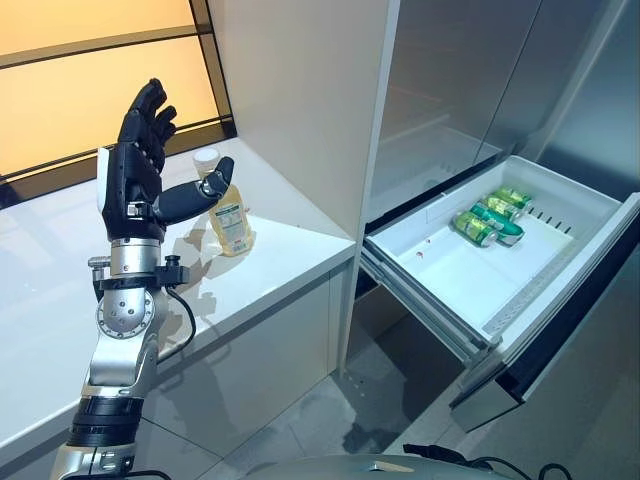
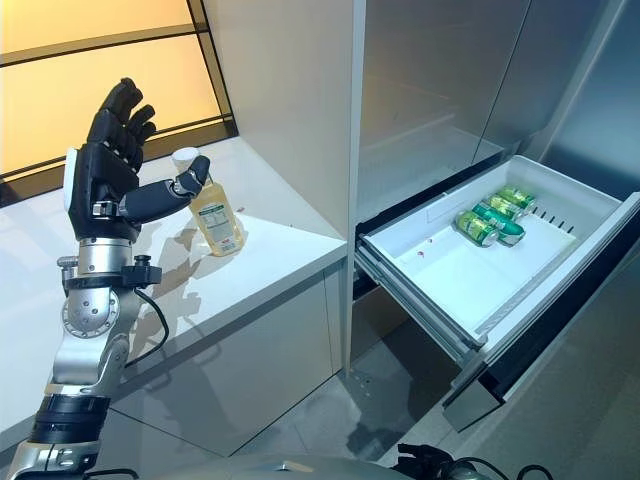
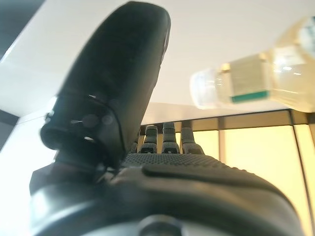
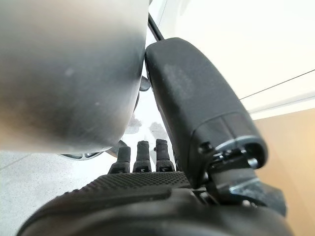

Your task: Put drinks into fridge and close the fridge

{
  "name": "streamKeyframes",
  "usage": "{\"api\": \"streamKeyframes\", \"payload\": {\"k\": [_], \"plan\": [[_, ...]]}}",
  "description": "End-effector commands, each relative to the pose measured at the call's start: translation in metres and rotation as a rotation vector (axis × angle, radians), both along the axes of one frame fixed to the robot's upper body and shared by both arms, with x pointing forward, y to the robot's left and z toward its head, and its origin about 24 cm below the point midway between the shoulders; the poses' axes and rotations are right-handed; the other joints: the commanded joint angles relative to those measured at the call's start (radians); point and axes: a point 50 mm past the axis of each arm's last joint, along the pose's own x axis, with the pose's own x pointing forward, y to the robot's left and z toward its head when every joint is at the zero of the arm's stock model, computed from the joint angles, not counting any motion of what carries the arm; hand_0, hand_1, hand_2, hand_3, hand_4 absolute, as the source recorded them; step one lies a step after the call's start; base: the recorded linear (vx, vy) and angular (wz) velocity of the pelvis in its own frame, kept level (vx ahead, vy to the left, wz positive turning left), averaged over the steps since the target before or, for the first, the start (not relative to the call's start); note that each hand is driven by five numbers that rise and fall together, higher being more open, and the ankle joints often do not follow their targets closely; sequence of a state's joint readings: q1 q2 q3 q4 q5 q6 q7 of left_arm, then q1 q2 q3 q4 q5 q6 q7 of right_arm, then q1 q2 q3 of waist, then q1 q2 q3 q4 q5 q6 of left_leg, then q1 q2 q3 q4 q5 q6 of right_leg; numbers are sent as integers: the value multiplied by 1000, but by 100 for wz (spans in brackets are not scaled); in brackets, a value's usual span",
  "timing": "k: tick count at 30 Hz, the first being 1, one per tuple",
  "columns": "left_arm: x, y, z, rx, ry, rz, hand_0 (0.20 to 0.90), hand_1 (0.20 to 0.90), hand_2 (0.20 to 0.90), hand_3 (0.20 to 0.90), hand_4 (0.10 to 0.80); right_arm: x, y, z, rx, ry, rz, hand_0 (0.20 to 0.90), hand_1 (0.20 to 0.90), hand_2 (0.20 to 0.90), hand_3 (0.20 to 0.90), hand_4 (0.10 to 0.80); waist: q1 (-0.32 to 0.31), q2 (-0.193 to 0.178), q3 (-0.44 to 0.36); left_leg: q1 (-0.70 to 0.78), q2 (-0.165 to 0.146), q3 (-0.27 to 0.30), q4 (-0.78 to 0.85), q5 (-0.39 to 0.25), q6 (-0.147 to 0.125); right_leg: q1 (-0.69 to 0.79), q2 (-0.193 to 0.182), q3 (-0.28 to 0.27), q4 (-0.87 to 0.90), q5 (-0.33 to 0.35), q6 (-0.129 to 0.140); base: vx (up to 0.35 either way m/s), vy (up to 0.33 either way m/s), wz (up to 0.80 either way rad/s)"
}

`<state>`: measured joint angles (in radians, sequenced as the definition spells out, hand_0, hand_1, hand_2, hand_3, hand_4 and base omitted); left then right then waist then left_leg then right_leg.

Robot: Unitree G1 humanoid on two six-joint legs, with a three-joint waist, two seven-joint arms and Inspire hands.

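A yellow drink bottle (image 1: 230, 218) with a white cap stands on the white counter (image 1: 280, 250) near the wall. My left hand (image 1: 135, 165) is raised above the counter, open, fingers straight, thumb pointing at the bottle's neck, just beside it and holding nothing. The bottle also shows in the left wrist view (image 3: 256, 83) past the thumb. The fridge drawer (image 1: 470, 275) is pulled open at the right, with green cans (image 1: 490, 215) lying at its back. My right hand (image 4: 147, 157) shows in its wrist view, fingers straight, holding nothing.
A white cabinet panel (image 1: 300, 100) stands between the counter and the steel fridge doors (image 1: 460, 80). A window (image 1: 90, 90) runs behind the counter. The open drawer juts out over the grey floor (image 1: 320, 420).
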<state>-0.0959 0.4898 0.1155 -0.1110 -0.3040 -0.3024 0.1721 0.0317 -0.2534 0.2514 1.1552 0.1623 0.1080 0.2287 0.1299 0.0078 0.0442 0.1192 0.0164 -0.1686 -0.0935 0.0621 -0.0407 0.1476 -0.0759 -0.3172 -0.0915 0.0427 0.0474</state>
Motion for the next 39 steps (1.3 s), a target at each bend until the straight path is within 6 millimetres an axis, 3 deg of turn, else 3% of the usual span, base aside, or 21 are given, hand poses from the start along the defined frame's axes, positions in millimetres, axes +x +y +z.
{"api": "streamKeyframes", "payload": {"k": [1,27,39], "plan": [[0,8,34,57,-154,21,900,900,900,900,800,3,11,-1,29,5,90,900,900,900,900,800,-13,-15,-16,13,-24,135,6,-61,26,28,15,75,47,-71,-13,0,0,0],[20,18,-2,1,43,73,900,900,900,900,800,8,6,2,15,15,140,900,900,900,900,800,-57,-14,-17,34,-27,177,6,-72,39,26,15,121,56,-68,-5,7,10,-3],[24,22,-7,-31,58,102,900,900,900,900,800,9,7,2,16,20,145,900,900,900,900,800,-72,-16,-19,41,-28,192,6,-77,43,26,15,138,56,-66,-2,6,7,-5]]}}
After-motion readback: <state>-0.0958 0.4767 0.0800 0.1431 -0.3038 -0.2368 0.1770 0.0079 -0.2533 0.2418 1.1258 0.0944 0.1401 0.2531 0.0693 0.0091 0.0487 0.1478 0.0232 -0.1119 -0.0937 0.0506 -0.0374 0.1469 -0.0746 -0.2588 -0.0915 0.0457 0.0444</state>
